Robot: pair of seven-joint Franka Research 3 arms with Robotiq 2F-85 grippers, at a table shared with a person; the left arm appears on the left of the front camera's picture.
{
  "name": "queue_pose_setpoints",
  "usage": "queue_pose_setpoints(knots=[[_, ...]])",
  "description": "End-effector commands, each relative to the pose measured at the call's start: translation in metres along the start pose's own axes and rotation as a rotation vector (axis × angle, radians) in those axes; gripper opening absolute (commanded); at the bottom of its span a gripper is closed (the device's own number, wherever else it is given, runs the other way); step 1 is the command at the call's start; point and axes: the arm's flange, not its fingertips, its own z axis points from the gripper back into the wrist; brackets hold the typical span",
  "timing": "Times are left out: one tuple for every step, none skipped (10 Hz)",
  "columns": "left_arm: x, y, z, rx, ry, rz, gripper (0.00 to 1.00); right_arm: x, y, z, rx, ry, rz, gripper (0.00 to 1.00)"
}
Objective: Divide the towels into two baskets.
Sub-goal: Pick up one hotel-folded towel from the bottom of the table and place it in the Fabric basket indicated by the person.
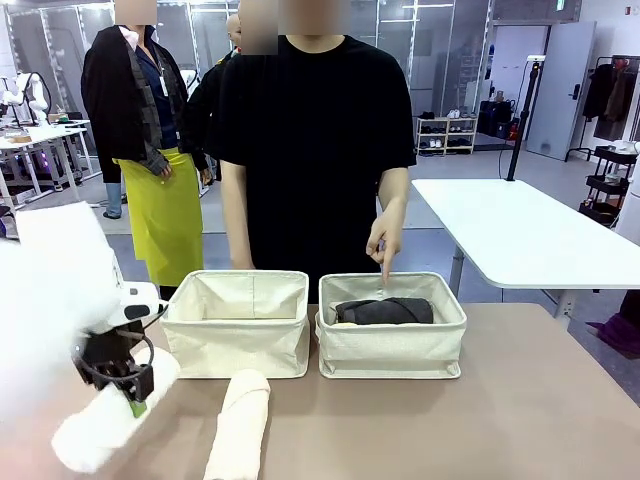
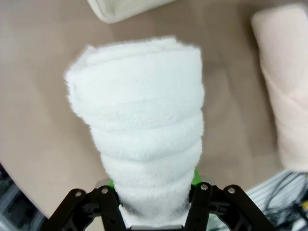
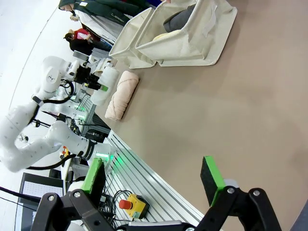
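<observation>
My left gripper [image 1: 137, 405] clamped the white towel [image 1: 100, 430] at the table's [image 1: 520, 400] near left; right gripper [image 3: 154, 175] gaped empty. Grey towel [image 1: 385, 311] sat in the right basket [image 1: 392, 352]; cream towel [image 1: 240, 425] lay outside, and the left basket [image 1: 237, 347] looked empty.

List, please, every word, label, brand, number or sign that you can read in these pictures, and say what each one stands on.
None can be read in any view.
Cream rectangular canvas baskets: plain fabric, no print visible.
Rolled white terry towel: no tag or label visible.
Yellow box with red button: any marking is too small to read.
</observation>
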Motion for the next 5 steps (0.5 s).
queue_pose_setpoints(knots=[[-0.009, 0.005, 0.046, -0.030, 0.012, -0.190, 0.56, 0.001, 0.002, 0.000, 0.011, -0.012, 0.014, 1.00], [-0.010, 0.003, 0.063, -0.041, -0.015, -0.249, 0.56, 0.001, 0.002, 0.000, 0.011, -0.012, 0.014, 1.00], [-0.011, -0.004, 0.079, -0.014, -0.060, -0.312, 0.56, 0.001, 0.002, 0.000, 0.011, -0.012, 0.014, 1.00], [-0.008, -0.014, 0.099, 0.059, -0.148, -0.435, 0.56, 0.001, 0.002, 0.000, 0.011, -0.012, 0.014, 1.00], [-0.001, -0.026, 0.126, 0.112, -0.242, -0.557, 0.56, 0.001, 0.002, 0.000, 0.011, -0.012, 0.014, 1.00]])
